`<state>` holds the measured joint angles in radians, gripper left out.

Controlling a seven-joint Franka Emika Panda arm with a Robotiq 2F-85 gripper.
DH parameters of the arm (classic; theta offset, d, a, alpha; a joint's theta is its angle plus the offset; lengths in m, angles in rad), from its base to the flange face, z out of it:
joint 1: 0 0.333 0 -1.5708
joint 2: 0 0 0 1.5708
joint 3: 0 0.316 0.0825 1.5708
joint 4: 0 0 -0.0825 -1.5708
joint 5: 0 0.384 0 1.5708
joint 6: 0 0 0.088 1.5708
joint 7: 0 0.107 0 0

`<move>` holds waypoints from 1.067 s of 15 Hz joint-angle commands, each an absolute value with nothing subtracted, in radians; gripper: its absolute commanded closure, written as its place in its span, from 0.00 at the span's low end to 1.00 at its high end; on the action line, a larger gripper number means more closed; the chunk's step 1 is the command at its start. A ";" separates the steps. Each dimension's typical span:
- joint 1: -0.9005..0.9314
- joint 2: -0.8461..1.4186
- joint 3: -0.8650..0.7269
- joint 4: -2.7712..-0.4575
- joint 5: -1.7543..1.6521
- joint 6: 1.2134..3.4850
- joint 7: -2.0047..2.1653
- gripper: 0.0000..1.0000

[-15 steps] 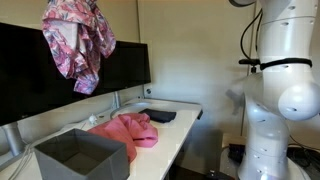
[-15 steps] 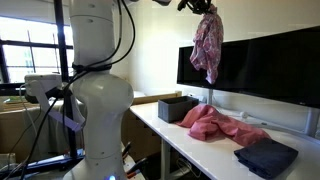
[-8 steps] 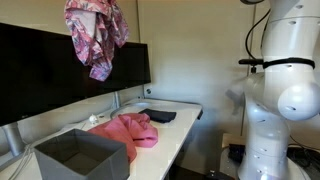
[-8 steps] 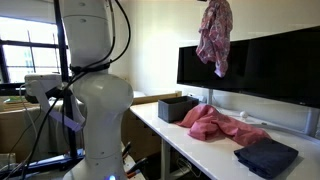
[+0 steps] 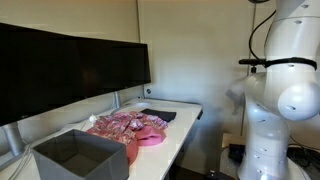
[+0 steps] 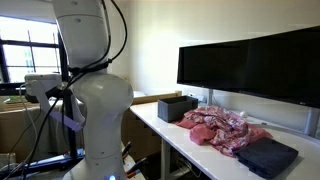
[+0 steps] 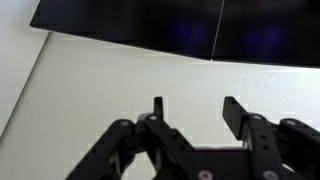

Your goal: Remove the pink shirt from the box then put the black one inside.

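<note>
In both exterior views a patterned pink shirt [image 5: 118, 123] [image 6: 222, 124] lies crumpled on the white table, on top of a plain pink cloth [image 5: 149, 138] [image 6: 238, 142]. The dark grey box [image 5: 80, 157] [image 6: 177, 108] stands beside this heap, and nothing shows inside it. On the heap's other side lies the folded black shirt [image 5: 159, 115] [image 6: 268, 158]. My gripper [image 7: 195, 110] shows only in the wrist view. It is open with nothing between its fingers, facing a white wall and the monitors. It is out of frame in both exterior views.
Black monitors [image 5: 70, 65] [image 6: 250, 62] run along the back of the table [image 5: 180, 125] [image 6: 190, 150]. The robot's white body [image 5: 285, 100] [image 6: 95, 100] stands next to the table's front edge. A window and boxes [image 6: 15, 110] are behind it.
The patterned pink shirt hung from my gripper high in front of the monitors. The gripper has opened and the shirt has dropped onto the plain pink cloth on the table.
</note>
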<state>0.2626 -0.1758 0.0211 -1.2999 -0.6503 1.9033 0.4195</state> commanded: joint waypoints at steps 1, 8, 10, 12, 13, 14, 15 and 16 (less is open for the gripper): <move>0.262 -0.210 0.021 -1.341 -0.649 1.881 0.426 0.05; 0.268 -0.218 0.015 -1.375 -0.630 1.851 0.387 0.00; 0.269 -0.222 0.005 -1.412 -0.595 1.845 0.371 0.00; 0.268 -0.236 -0.008 -1.477 -0.551 1.839 0.367 0.00; 0.268 -0.245 -0.014 -1.514 -0.529 1.839 0.371 0.00; 0.271 -0.254 -0.022 -1.557 -0.496 1.840 0.372 0.00; 0.273 -0.260 -0.024 -1.602 -0.477 1.844 0.377 0.00; 0.196 -0.256 0.044 -1.639 -0.416 1.845 0.356 0.00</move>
<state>0.2657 -0.2061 -0.0133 -1.4968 -0.5155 1.8403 0.3966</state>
